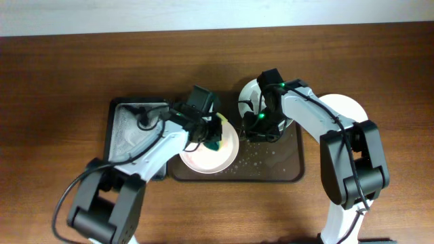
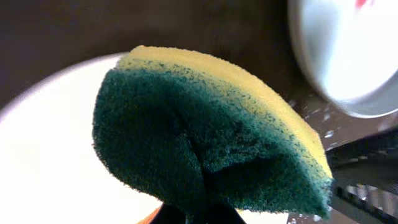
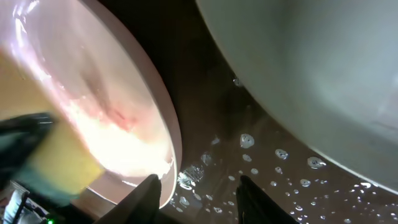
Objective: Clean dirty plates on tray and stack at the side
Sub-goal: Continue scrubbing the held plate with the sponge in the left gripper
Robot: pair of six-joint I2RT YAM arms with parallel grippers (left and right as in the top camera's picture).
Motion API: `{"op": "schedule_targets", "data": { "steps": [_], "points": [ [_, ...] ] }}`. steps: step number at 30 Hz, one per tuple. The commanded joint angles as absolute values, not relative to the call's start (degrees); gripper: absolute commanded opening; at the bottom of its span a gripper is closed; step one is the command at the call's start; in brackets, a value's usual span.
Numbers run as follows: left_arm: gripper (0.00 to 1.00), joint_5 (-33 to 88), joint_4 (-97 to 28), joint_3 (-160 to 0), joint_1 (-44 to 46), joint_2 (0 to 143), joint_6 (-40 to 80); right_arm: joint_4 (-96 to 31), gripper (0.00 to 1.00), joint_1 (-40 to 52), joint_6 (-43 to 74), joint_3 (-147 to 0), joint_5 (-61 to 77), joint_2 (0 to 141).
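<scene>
Pinching the sponge [image 2: 205,143], the left claw [image 2: 199,214] holds it over a plate [image 2: 43,155] to scrub; the right claw [image 3: 198,186] hangs spread and empty over the wet tray [image 3: 261,155].

A sponge [image 2: 205,137], dark green face outward with a yellow layer along its 1 o'clock edge, fills the centre, pinched at 6 o'clock by the left gripper [image 2: 198,214] above a white plate [image 2: 43,168] at 9 o'clock, while a second plate [image 2: 348,56], red-smeared, sits at 2 o'clock on the wet dark tray [image 2: 308,121].
</scene>
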State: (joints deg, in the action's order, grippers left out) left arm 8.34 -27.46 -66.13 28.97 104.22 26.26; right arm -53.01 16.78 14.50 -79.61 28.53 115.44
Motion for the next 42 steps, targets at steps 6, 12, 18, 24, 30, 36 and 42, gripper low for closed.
{"op": "schedule_targets", "data": {
  "steps": [6,12,18,24,30,36,42],
  "points": [
    [0.0,9.6,-24.2,-66.4,30.4,108.9,39.2,-53.4,0.43,19.4,14.0,-79.8,26.3,114.5],
    [0.0,8.7,-23.2,-66.4,30.4,109.9,41.2,-53.5,0.45,20.8,15.6,-79.7,21.9,114.9],
    [0.0,6.2,-23.5,-66.4,30.4,109.9,41.2,-53.6,0.45,20.9,15.6,-79.7,21.0,114.9],
    [0.0,2.5,-26.5,-66.4,30.2,109.9,41.2,-54.0,0.49,20.9,15.6,-79.7,19.0,114.9],
    [0.0,2.1,-27.4,-66.4,30.2,109.9,41.2,-56.0,0.49,20.9,16.0,-79.7,14.7,114.9],
    [0.0,1.7,-29.7,-66.4,30.1,109.9,41.1,-56.7,0.49,20.9,16.0,-79.7,12.6,114.9],
    [0.0,1.5,-33.1,-66.5,27.4,109.6,39.1,-57.1,0.49,20.9,16.6,-79.7,11.2,114.9]
  ]
}}
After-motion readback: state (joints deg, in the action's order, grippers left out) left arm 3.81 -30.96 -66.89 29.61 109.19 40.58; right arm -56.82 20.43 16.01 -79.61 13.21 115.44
